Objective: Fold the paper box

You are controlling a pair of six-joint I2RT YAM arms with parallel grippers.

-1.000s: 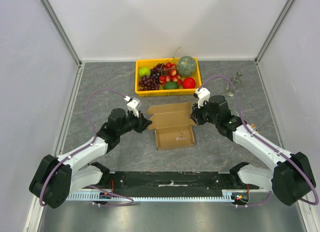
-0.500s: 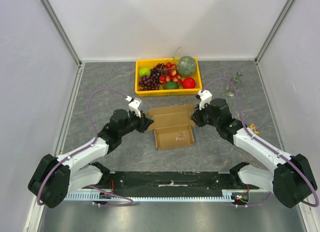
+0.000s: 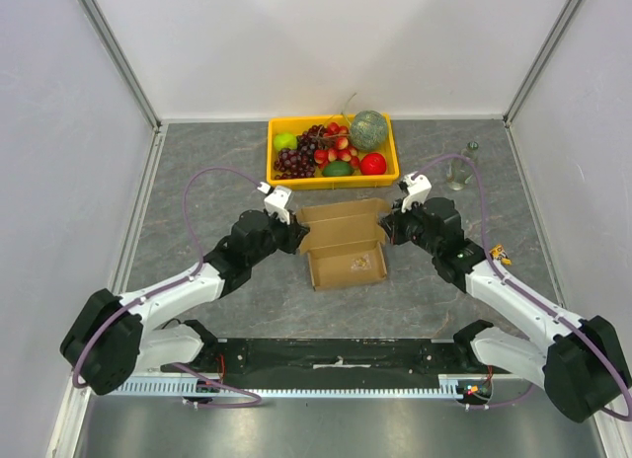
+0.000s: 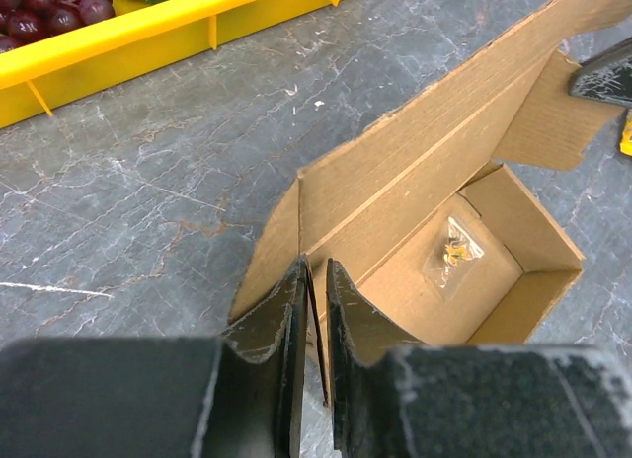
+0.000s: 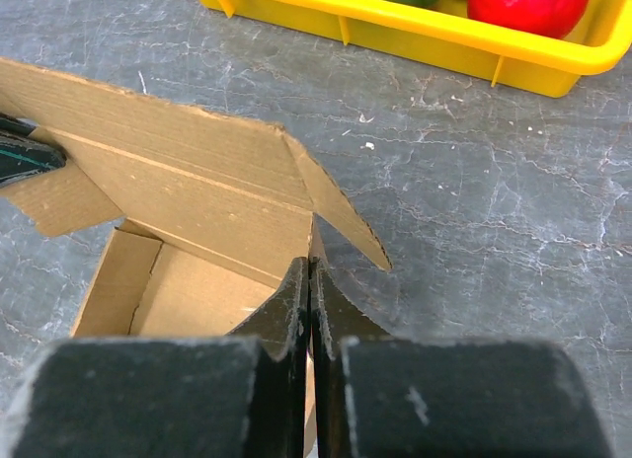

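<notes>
The paper box point(image 3: 344, 249) is a brown cardboard mailer on the grey table, its tray open and its lid standing up at the back. A small clear bag point(image 4: 452, 253) lies inside the tray. My left gripper point(image 3: 296, 233) is at the box's left side, and in the left wrist view its jaws point(image 4: 314, 270) are shut on the left side flap of the lid. My right gripper point(image 3: 388, 227) is at the right side. Seen from the right wrist, that gripper point(image 5: 310, 266) is pressed shut on the right side flap of the lid.
A yellow crate point(image 3: 279, 177) full of fruit stands just behind the box; its wall shows in both wrist views point(image 4: 148, 34) point(image 5: 395, 34). A small grey object point(image 3: 462, 167) stands at the back right. Walls enclose the table on three sides.
The right gripper has closed onto the lid's right side flap. Both grippers have moved a little upward, and the lid stands about as before.
</notes>
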